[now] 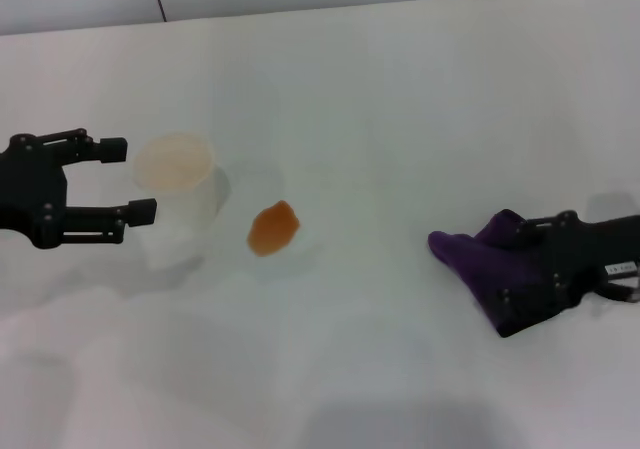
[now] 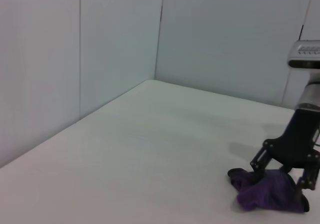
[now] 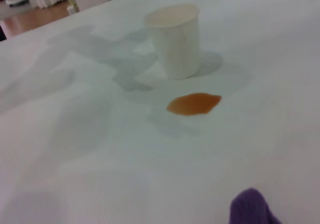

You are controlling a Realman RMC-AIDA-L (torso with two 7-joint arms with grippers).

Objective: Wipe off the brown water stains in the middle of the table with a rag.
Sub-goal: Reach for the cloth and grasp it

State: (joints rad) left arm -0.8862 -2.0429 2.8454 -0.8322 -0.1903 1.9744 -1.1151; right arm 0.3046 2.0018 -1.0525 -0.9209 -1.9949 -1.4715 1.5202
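Note:
The brown water stain (image 1: 272,228) (image 3: 194,104) is a small orange-brown oval on the white table (image 1: 400,109), just right of a white paper cup. The purple rag (image 1: 466,250) (image 2: 260,196) lies bunched on the table at the far right. My right gripper (image 1: 512,277) (image 2: 280,189) is down over it, open, with one finger on each side of the cloth. One tip of the rag (image 3: 250,207) shows in the right wrist view. My left gripper (image 1: 140,180) hovers open at the far left, its fingertips beside the cup.
The white paper cup (image 1: 178,177) (image 3: 175,39) stands upright between the left gripper and the stain. Soft grey shadows surround the cup and stain. A wall runs along the table's far edge.

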